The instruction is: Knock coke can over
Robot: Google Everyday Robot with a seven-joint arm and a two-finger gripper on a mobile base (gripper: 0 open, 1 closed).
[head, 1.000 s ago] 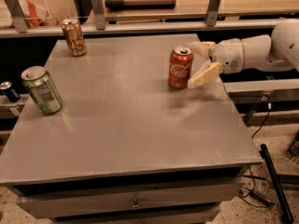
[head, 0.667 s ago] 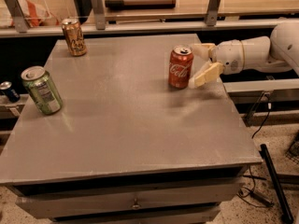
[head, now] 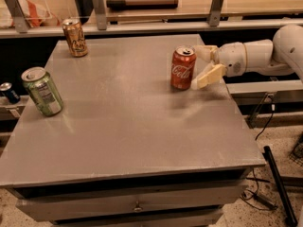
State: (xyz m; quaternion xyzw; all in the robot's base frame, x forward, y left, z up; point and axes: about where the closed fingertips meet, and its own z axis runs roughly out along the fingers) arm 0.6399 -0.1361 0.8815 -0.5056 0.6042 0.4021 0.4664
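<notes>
1. The coke can [head: 182,68] stands upright on the desk [head: 132,126]. It is in the far right part of the grey top, set in a little from the right edge, and its white script faces the camera.
2. The claw [head: 199,66] is just beside the coke can, on the can's right as the camera sees it, at the height of the can's body.
3. The claw's two pale fingers are spread apart and hold nothing. The upper one [head: 204,52] reaches toward the can's top rim, and the lower one [head: 209,75] slants down toward the can's base.
4. The lower fingertip is very close to the can's side; whether it touches cannot be told.
5. The white arm [head: 258,56] comes in level from the right edge of the view, above the desk's right edge.
6. A gold-brown can [head: 75,37] stands upright near the far left corner of the desk, well apart from the coke can.
7. A green can [head: 42,91] stands near the left edge of the desk, closer to the camera than the other cans.
8. A small dark blue can [head: 9,92] sits off the desk, on a lower ledge to the left.
9. The desk has a drawer [head: 137,206] in its front, with a small handle in the middle.
</notes>
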